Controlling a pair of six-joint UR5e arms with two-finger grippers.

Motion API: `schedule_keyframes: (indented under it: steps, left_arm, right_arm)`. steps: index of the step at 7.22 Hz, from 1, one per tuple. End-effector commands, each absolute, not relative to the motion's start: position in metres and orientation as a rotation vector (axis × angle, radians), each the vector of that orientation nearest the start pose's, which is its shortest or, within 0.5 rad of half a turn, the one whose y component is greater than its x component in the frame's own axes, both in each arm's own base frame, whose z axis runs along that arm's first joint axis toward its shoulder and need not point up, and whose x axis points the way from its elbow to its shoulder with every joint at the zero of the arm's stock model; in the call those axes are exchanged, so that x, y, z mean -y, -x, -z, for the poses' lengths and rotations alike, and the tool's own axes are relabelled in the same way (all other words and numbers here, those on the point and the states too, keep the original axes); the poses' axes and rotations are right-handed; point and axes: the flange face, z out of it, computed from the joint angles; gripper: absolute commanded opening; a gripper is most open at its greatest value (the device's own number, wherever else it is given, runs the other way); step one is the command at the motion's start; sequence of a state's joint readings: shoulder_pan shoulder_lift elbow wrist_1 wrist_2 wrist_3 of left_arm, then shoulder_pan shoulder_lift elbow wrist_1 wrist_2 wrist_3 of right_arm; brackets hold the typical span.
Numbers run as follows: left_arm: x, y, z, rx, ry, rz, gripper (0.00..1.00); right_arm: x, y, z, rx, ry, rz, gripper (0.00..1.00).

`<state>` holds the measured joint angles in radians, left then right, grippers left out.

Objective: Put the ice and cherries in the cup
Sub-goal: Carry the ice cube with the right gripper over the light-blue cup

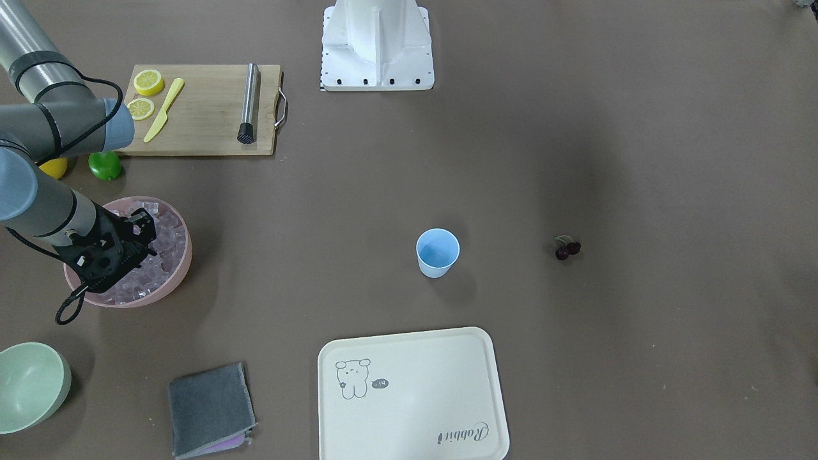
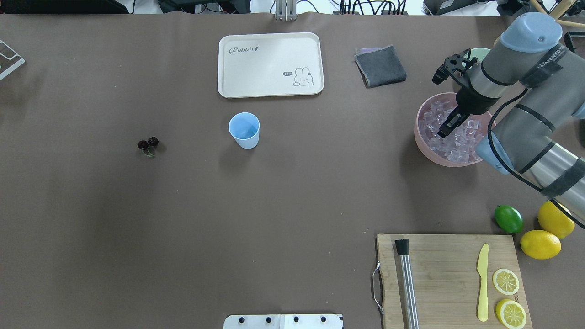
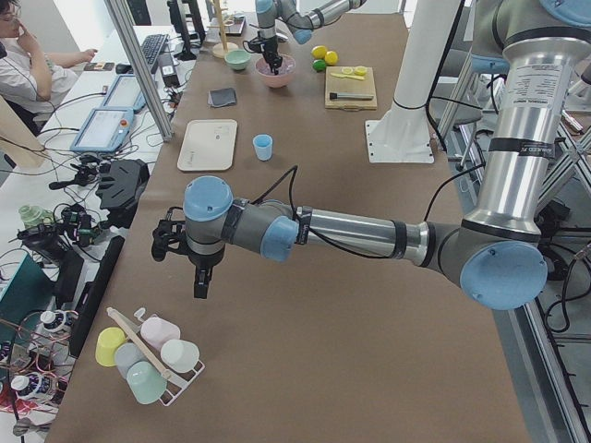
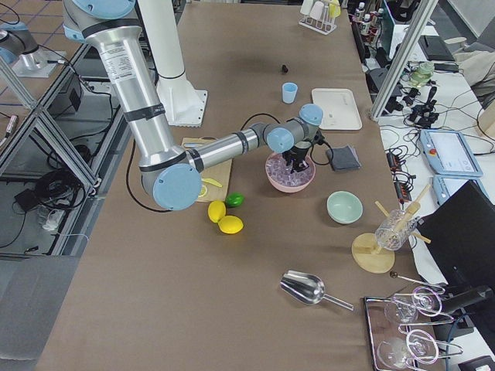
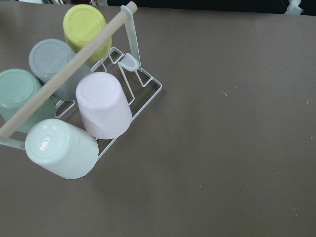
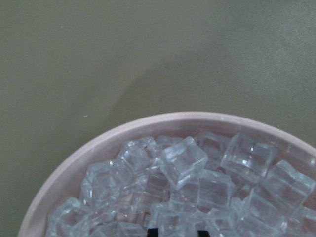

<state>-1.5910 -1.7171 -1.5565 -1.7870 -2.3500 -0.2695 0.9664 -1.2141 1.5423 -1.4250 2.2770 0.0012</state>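
Note:
The light-blue cup point(image 1: 438, 252) stands upright and empty mid-table, also in the overhead view point(image 2: 244, 130). The cherries point(image 1: 567, 248) lie apart from it on the bare table point(image 2: 147, 144). The ice point(image 6: 183, 160) fills the pink bowl point(image 2: 418, 132). My right gripper point(image 2: 443, 133) points down into the ice; in its wrist view the fingertips point(image 6: 153, 231) stand one cube's width apart with ice between them. My left gripper point(image 3: 200, 286) hangs over the table's far end near a cup rack point(image 5: 74, 108); I cannot tell whether it is open or shut.
A cream tray point(image 2: 270, 64) and a grey cloth point(image 2: 380, 66) lie beyond the cup. A pale green bowl point(image 1: 29, 383) stands by the pink bowl. A cutting board point(image 2: 450, 278) holds a muddler, a knife and lemon slices, with a lime point(image 2: 508, 219) and lemons beside it.

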Motion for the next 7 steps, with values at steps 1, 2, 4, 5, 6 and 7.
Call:
schedule_keyframes:
  steps: [1, 2, 4, 5, 6, 7]
  left_arm:
    - [0.566, 0.075, -0.562, -0.807, -0.236, 0.138, 0.98]
    - [0.565, 0.075, -0.56, -0.807, -0.24, 0.136, 0.98]
    - [0.565, 0.075, -0.559, -0.807, -0.241, 0.134, 0.98]
    - [0.566, 0.075, -0.56, -0.807, -0.239, 0.133, 0.98]
    - [0.567, 0.075, -0.558, -0.808, -0.244, 0.13, 0.98]
    - [0.566, 0.074, -0.555, -0.809, -0.247, 0.127, 0.98]
  right_arm:
    - [0.564, 0.305, -0.459, 0.814, -0.233, 0.735, 0.17]
    - [0.563, 0.303, -0.453, 0.819, -0.241, 0.735, 0.11]
    - [0.563, 0.305, -0.417, 0.834, -0.285, 0.727, 0.0]
    - [0.573, 0.321, -0.38, 0.864, -0.281, 0.653, 0.0]
    - [0.574, 0.362, -0.322, 0.901, -0.285, 0.63, 0.0]
    - [0.56, 0.422, -0.255, 0.942, -0.247, 0.555, 0.0]
